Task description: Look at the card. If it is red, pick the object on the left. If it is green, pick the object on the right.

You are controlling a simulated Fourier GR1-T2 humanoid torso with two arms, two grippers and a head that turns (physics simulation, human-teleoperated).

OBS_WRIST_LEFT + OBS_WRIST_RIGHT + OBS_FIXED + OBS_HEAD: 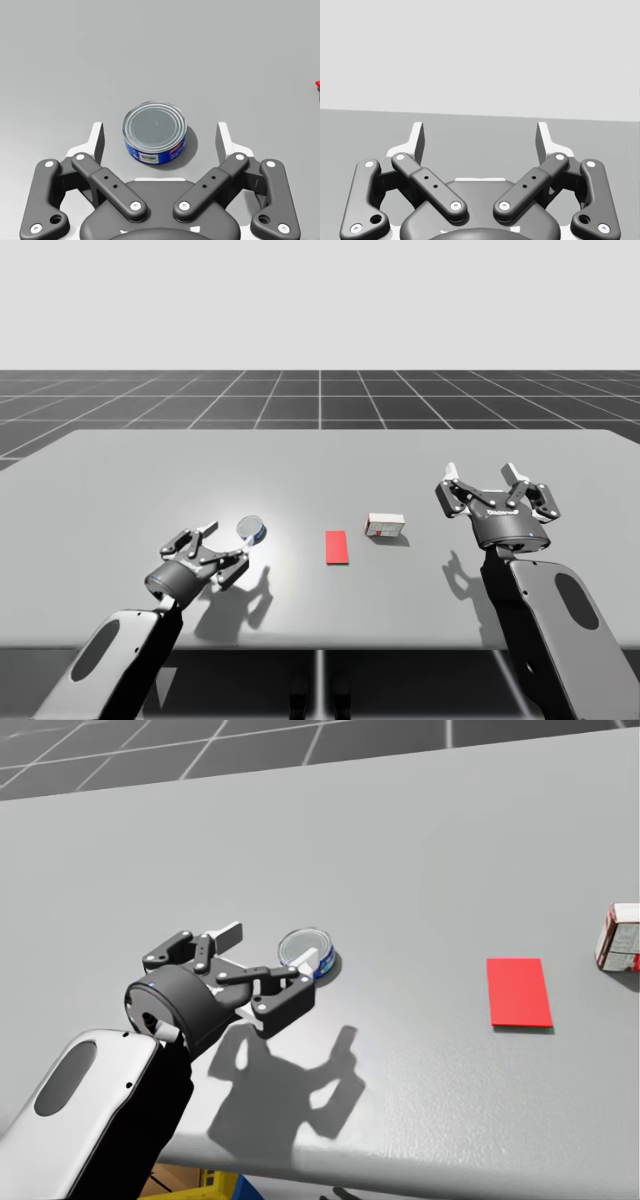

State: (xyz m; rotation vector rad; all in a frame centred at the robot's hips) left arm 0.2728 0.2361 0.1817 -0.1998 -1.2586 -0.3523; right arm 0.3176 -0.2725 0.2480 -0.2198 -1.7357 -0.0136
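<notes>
On the smooth grey table (pixel 150 480), the flat red card (pixel 337 547) lies mid-way, so the pick looks to be the short round metal can with a blue label (pixel 306 953) at the left. It stands upright, shiny lid up, just ahead of the left gripper (pixel 160 135), between its spread fingers and touching neither. The right gripper (pixel 492 490), likewise open, hangs well apart, past the small white-and-red box (pixel 384 525).

Counter (pixel 150 470): smooth, matt grey, with one soft bright patch.
Can (pixel 155 131): shiny metal lid with fine rings; glossy blue label round the side.
Card (pixel 337 547): flat, smooth, matt red.
Box (pixel 384 526): white and red, matt, cardboard-like.
Left tool (pixel 160 136), right tool (pixel 480 136): dark matt plastic-looking links, pale shiny pins, white fingers (pixel 98 142).
</notes>
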